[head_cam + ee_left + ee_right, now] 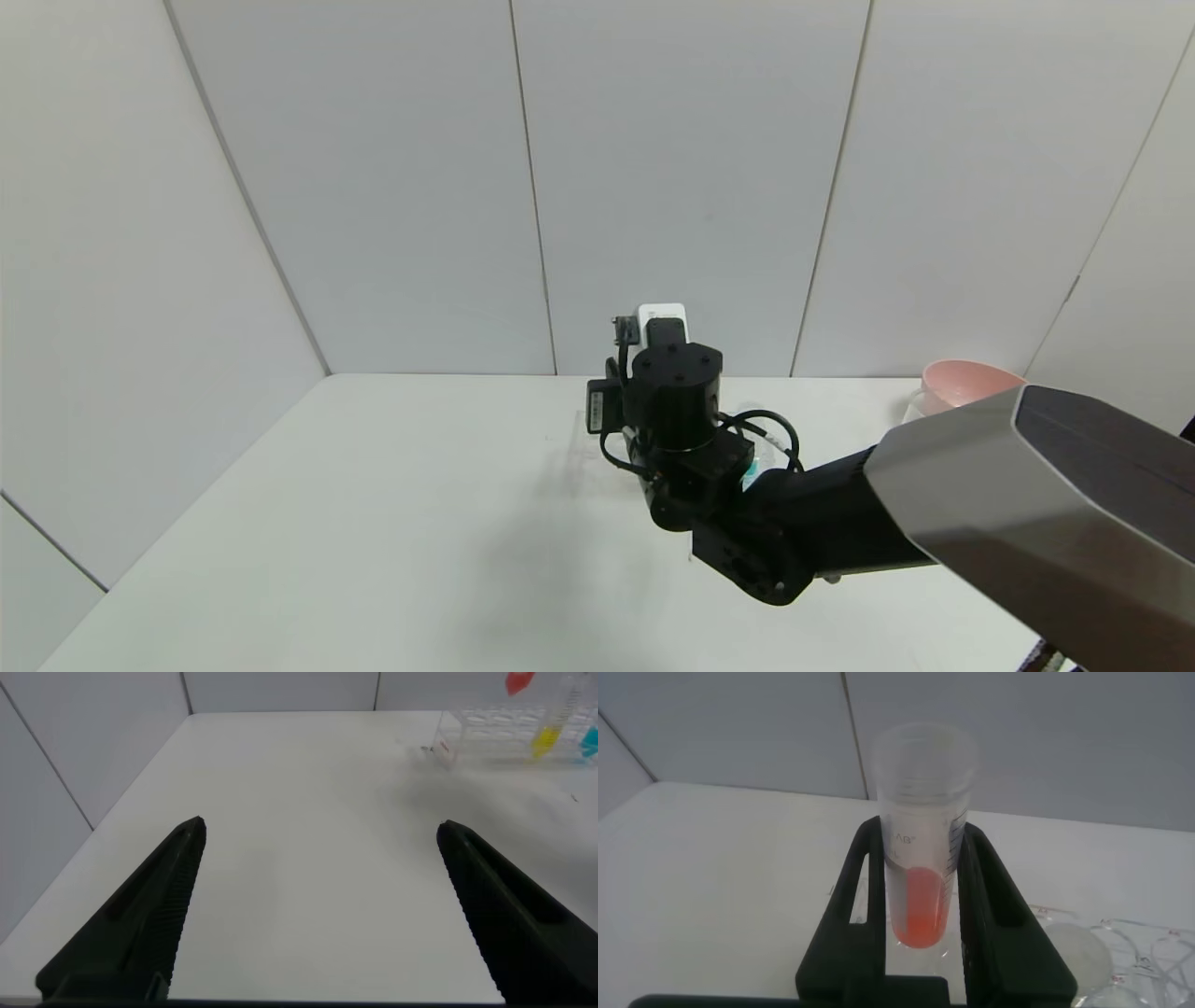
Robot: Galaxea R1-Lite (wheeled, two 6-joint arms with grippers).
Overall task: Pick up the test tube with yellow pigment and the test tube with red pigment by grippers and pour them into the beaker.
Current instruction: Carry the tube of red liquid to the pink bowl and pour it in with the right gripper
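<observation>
My right gripper is shut on the test tube with red pigment and holds it upright above the table; red-orange liquid fills its round bottom. In the head view the right arm's wrist hides that gripper and the tube. The red liquid also shows at the top of the left wrist view. The test tube with yellow pigment stands in the clear rack. A clear round shape beside the held tube may be the beaker. My left gripper is open and empty over bare table, far from the rack.
A tube of blue liquid stands in the rack beside the yellow one. A pink bowl sits at the table's back right. Grey wall panels close off the back. The white table stretches to the left.
</observation>
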